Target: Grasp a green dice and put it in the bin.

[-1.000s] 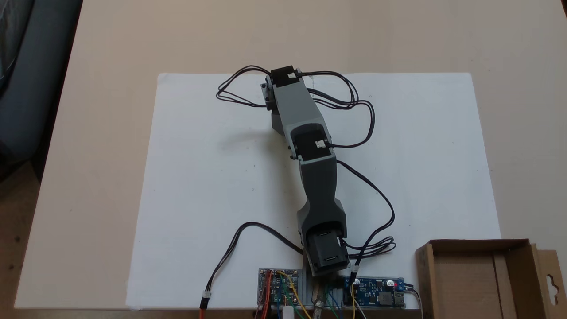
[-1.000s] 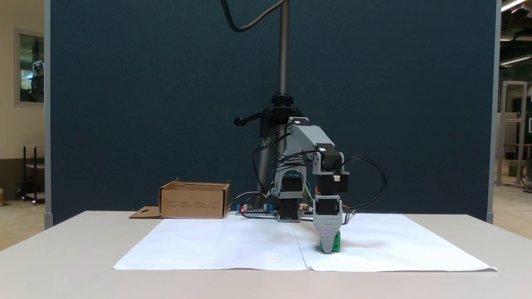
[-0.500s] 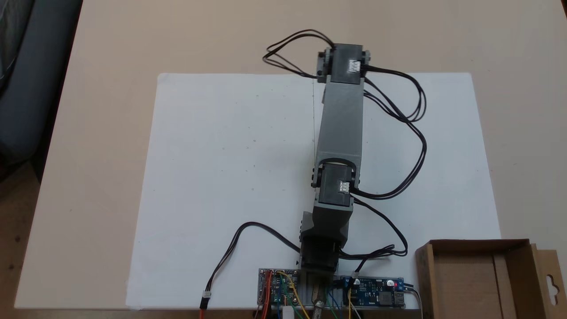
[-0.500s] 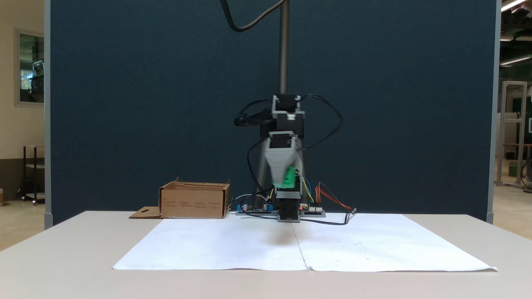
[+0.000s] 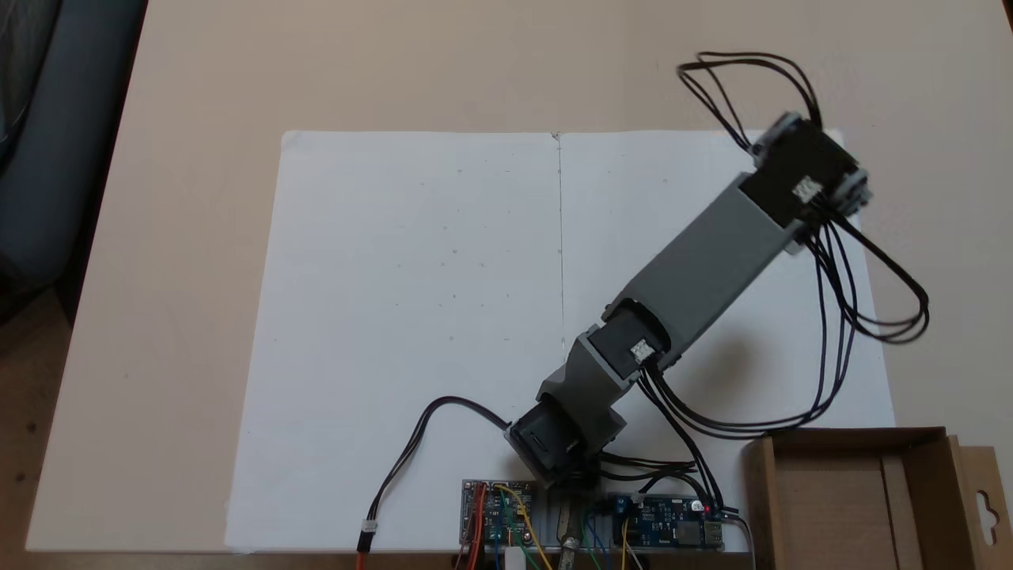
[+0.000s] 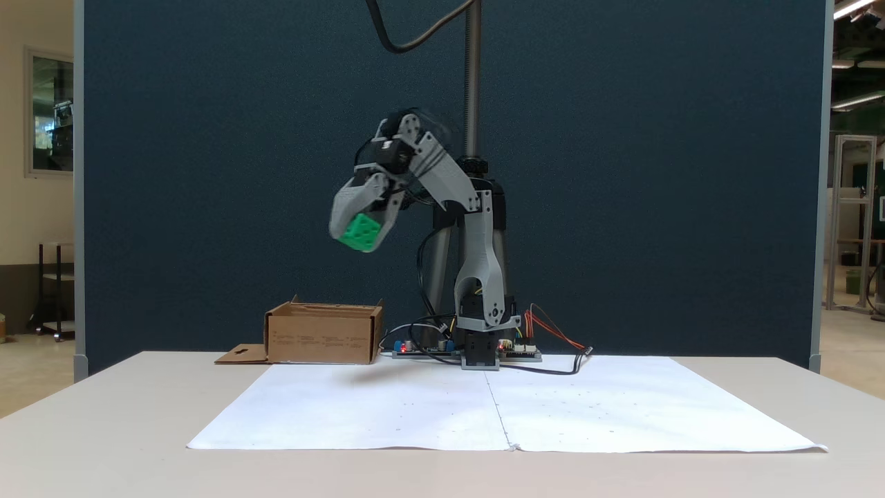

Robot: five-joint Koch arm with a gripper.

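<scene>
In a fixed view, the green dice (image 6: 361, 231) hangs high in the air, clamped between the grey fingers (image 6: 346, 207) of my gripper (image 6: 360, 239), which is shut on it. It sits well above the table, up and slightly right of the bin (image 6: 322, 339), a shallow brown cardboard box. In a fixed view from above, the arm reaches to the upper right, its wrist (image 5: 803, 178) covers the gripper and dice, and the bin (image 5: 855, 435) lies at the lower right, some way nearer the base than the wrist.
A white paper sheet (image 5: 411, 317) covers the table's middle. Circuit boards (image 5: 498, 511) and loose black cables (image 5: 870, 309) sit around the arm's base. The bin's flap with a hang-hole (image 5: 985, 507) sticks out sideways. A camera pole (image 6: 473, 76) stands behind the base.
The gripper has lifted the dice off the paper and the arm has swung across the sheet to the bin's side, rising much higher as it went.
</scene>
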